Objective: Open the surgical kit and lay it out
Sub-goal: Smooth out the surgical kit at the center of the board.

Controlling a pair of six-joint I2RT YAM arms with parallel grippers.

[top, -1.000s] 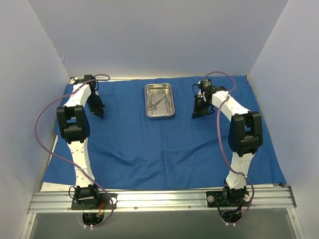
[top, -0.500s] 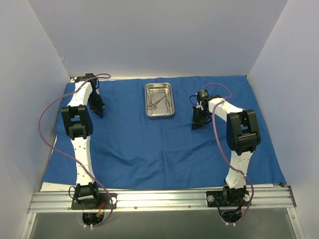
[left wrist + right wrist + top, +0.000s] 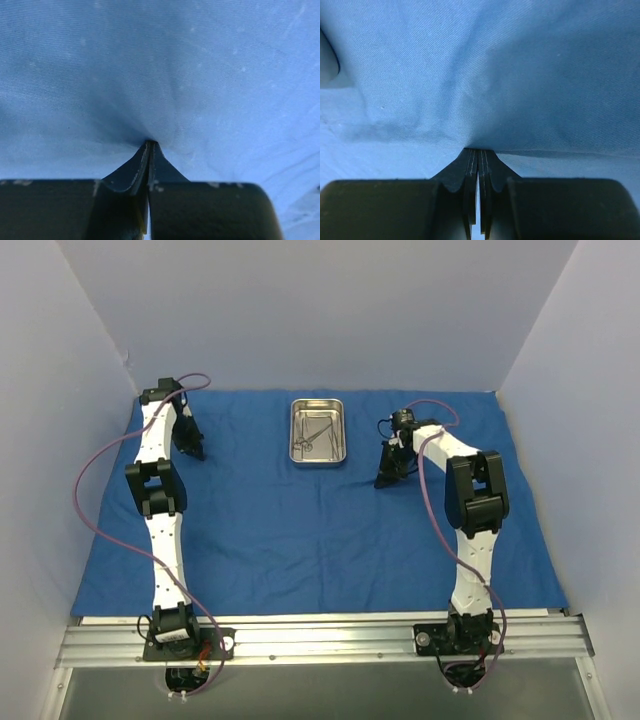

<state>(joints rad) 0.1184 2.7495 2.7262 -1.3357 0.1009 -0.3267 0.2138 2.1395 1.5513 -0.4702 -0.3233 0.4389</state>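
Wrist cams show L fingers (image 3: 131,171), R fingers (image 3: 496,172) pinching cloth (image 3: 200,75), tray (image 3: 342,435) w/ instruments (image 3: 312,436) top cam only

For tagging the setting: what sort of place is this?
Probably a robotics lab test cell, not an operating room: plain walls enclose the blue cloth and steel tray, with left arm and right arm bolted to a metal rail.

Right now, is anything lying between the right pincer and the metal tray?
Nothing visible. Only bare blue cloth lies between the right pincer and the tray, and the pincer is shut on a pinch of that cloth.
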